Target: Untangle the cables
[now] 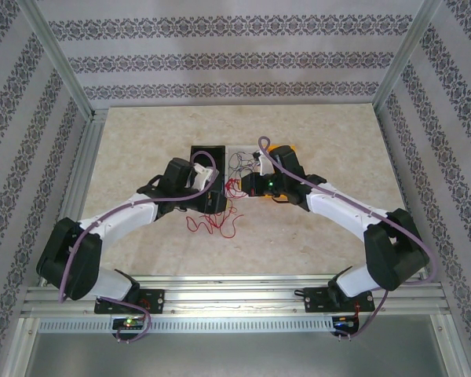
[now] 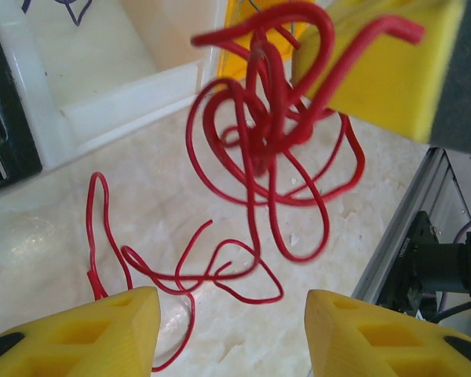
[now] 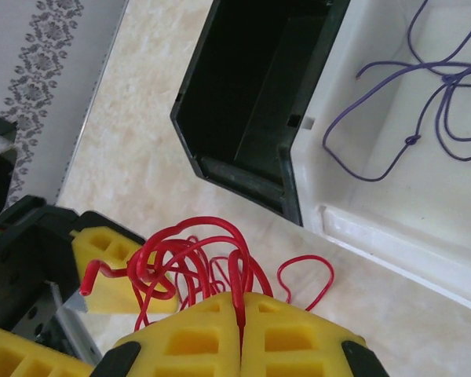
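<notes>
Red cable [image 2: 255, 133]: thin, limp, glossy wire. Bunched in loose knot of overlapping loops, 1 long tail snaking flat over marble-look table [image 2: 31, 236].

Right gripper [image 3: 240, 305]: jaws pressed together, strand of red cable pinched between them, knot raised off table.

Left gripper [image 2: 231, 310]: jaws partly spread, nothing between them. Trailing tail lies just below fingertips, knot ahead and higher.

Thin purple cable [image 3: 408, 118] lies loose in white bin [image 3: 377, 228], beside black bin [image 3: 259, 102].

Bright, even light; glare on marble table [image 2: 31, 243]; near red cable [image 2: 259, 118] blurred.
</notes>
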Robot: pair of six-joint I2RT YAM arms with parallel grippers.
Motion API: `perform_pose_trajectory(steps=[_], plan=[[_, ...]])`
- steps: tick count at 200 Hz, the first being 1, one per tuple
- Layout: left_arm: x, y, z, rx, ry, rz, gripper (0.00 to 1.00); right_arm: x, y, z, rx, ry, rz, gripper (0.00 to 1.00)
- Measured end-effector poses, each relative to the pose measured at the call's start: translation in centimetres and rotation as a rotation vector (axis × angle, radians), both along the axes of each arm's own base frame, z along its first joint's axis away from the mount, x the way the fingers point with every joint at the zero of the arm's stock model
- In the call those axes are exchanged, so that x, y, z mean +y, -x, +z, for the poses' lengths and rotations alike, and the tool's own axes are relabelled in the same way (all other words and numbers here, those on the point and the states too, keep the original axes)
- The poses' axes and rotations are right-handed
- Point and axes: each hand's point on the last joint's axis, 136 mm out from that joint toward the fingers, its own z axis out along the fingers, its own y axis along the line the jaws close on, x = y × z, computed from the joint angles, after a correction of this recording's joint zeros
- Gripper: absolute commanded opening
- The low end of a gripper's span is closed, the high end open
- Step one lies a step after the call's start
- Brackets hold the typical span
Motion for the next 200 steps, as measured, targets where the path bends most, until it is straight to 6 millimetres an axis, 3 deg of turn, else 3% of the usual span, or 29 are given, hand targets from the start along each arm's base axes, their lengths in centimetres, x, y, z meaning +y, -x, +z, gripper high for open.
perform_pose_trajectory(steps=[35, 57, 95, 138, 200], plan=[[-0.3, -1.3, -0.3, -0.029, -0.010, 0.016, 0.47, 0.4, 0.5, 0.3, 0.026, -0.029, 0.021, 0.02], [-0.4, -2.0, -0.8, -0.035, -0.026, 0.027, 0.34, 0.4, 0.7, 0.6, 0.030, -0.044, 0.029, 0.02], [-0.4, -2.9, -1.0, -0.059, -0.037, 0.043, 0.00, -0.1, 0.6, 1.2, 0.023, -0.059, 0.020, 0.03], [0.3, -4.1, -0.2, -0.110, -0.051, 0.117, 0.00, -1.3, 0.6, 0.6, 0.043, -0.054, -0.021, 0.04], [2.4, -5.0, 3.3, -0.189, 0.003, 0.255, 0.00, -4.3, 0.0, -1.4, 0.062, 0.006, -0.132, 0.06]])
